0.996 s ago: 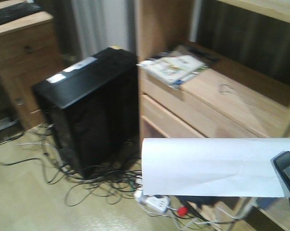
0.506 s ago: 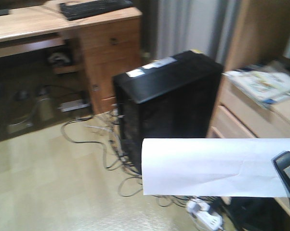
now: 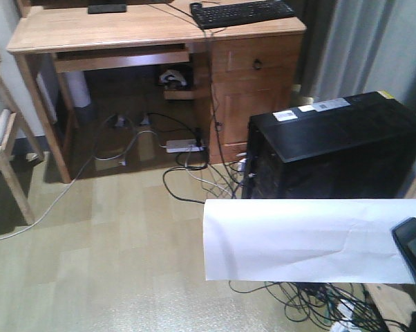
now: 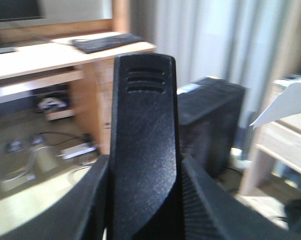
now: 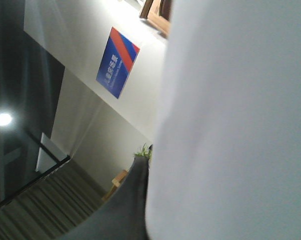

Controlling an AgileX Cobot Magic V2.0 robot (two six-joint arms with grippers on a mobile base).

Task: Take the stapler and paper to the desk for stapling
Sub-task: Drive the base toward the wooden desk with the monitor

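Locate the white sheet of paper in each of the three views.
Front view: the plain white paper sheet spans the lower right.
Left wrist view: its corner pokes in at the right edge.
Right wrist view: the sheet fills the right half, blurred.
Shared landmark: the black computer tower, in front and left wrist views only.

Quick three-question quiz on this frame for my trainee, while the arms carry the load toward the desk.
1. True or false: the paper already lies on the desk.
2. What sits on the desk's right end? A) keyboard B) mug C) book
3. Fill in: loose cables lie on the ____ beneath the desk.
Key: 1 false, the paper is held in the air, short of the desk; 2 A; 3 floor.
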